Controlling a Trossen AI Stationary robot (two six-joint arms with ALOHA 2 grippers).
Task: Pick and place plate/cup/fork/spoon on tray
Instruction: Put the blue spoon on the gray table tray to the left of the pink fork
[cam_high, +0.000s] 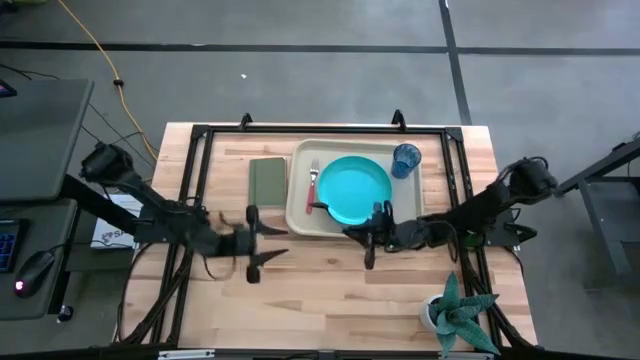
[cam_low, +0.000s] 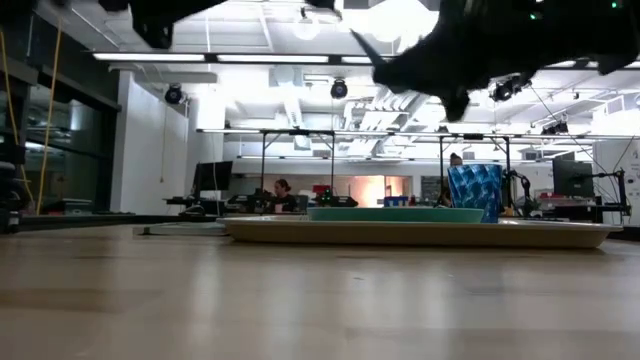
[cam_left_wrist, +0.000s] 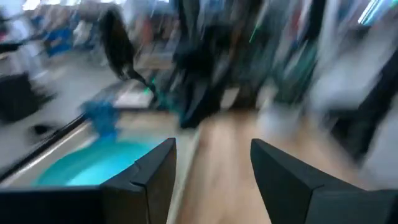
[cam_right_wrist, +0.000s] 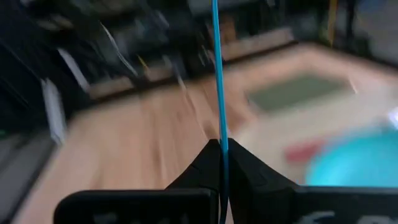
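Item one on my screen, the tray (cam_high: 300, 222): cream-beige, lying on the wooden table (cam_high: 330, 300) toward its far side, long edge across my high view. On it I count the plate (cam_high: 352, 190), turquoise, flat, filling the tray's middle; the cup (cam_high: 406, 160), dark blue, upright in the tray's far right corner, just beside the plate's rim; and the fork (cam_high: 313, 185), pink-red handle, lying along the plate's left side with its tines pointing to the far edge. The spoon (cam_right_wrist: 219, 81) I find most clearly in the right wrist view: a thin light-blue handle standing straight out from the right gripper (cam_high: 372, 238), whose fingers (cam_right_wrist: 205, 163) are pressed together on it; its bowl I cannot see. That gripper hangs over the tray's near edge, at the plate's near rim. The left gripper (cam_high: 262, 243) is off the tray, above bare table to the tray's near left, fingers (cam_left_wrist: 155, 171) spread apart with nothing between them. Other stock: an olive-green pad (cam_high: 268, 182) flat on the table, touching or just beside the tray's left rim, and a teal spiky plant (cam_high: 458, 310) in the near right corner, well apart from the tray.
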